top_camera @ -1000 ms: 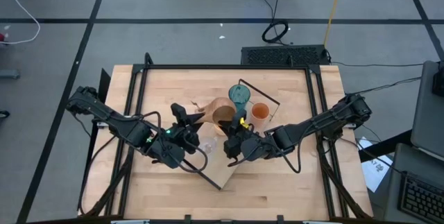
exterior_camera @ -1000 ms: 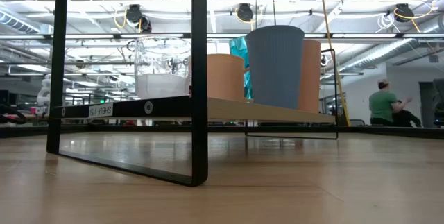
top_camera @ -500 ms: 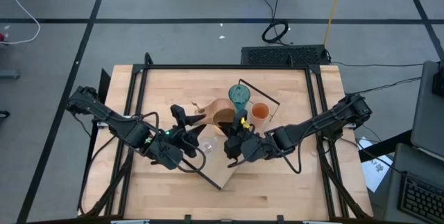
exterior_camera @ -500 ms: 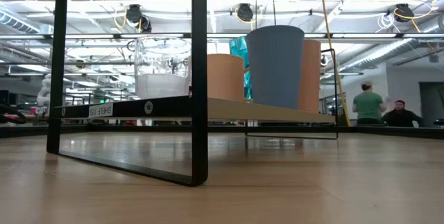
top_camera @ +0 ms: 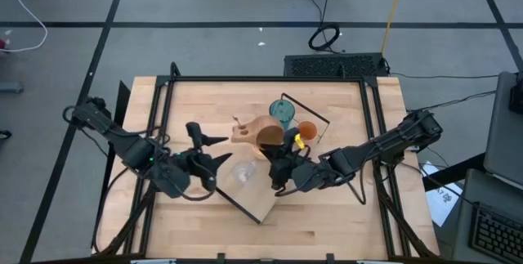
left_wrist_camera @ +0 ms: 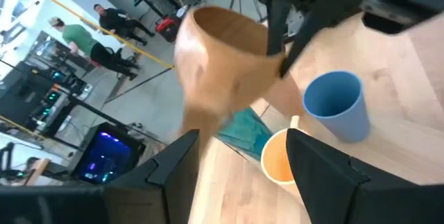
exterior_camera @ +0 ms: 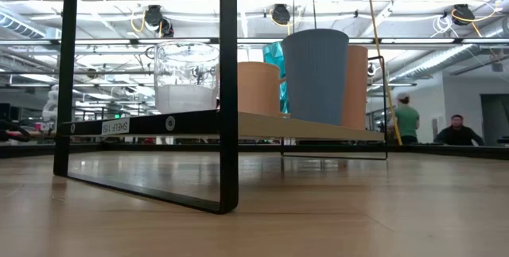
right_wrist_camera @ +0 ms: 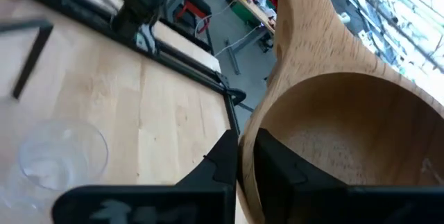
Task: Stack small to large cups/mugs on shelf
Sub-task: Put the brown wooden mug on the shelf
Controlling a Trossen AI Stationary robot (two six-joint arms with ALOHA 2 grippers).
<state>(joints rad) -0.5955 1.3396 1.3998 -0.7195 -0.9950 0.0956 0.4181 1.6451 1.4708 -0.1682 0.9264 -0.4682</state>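
Tan mug (top_camera: 263, 132): held above shelf (top_camera: 260, 205) middle, right gripper (top_camera: 282, 166) pinched shut on its rim. We judge it rigid, wood-like, light, smooth; rim pinch fair, handle spare.
Left gripper (top_camera: 209, 150): spread wide, empty, just beside shelf's left edge.
Clear cup (top_camera: 243, 174): standing on shelf, likely brittle.
Surface: wooden table (top_camera: 343, 223), hard and flat. Room: open workshop, people far behind.

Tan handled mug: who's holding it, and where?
The right tool pinches the tan wooden handled mug by its rim. The left tool is open, holding nothing.
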